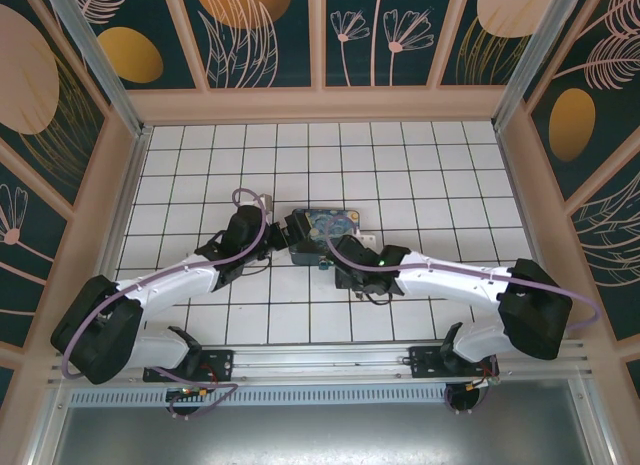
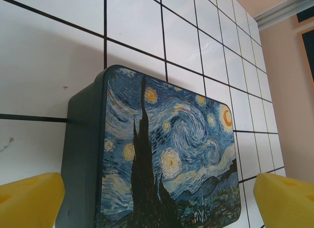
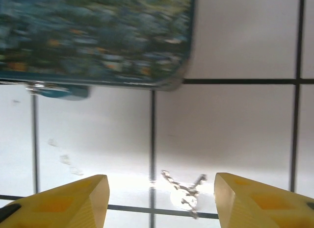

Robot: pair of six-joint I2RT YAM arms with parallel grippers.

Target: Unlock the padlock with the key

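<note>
Two grippers meet at the starry-night box (image 2: 167, 149). On the left, the left gripper (image 2: 159, 196) has its yellow fingers (image 2: 29, 201) spread wide and clamps nothing, with the box's painted lid just ahead between them. The right gripper (image 3: 161, 183) is also parted and empty. The padlock (image 3: 61, 92) sits against the box's near edge, above the left finger. The key (image 3: 185, 192) lies flat on the white tile (image 3: 245, 130) between the fingertips, right of the gap's middle

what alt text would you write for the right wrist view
The right gripper hangs open over white tiles, a small metal key lying between its yellow fingers. Beyond it, a small blue padlock sits at the edge of the painted box.
</note>
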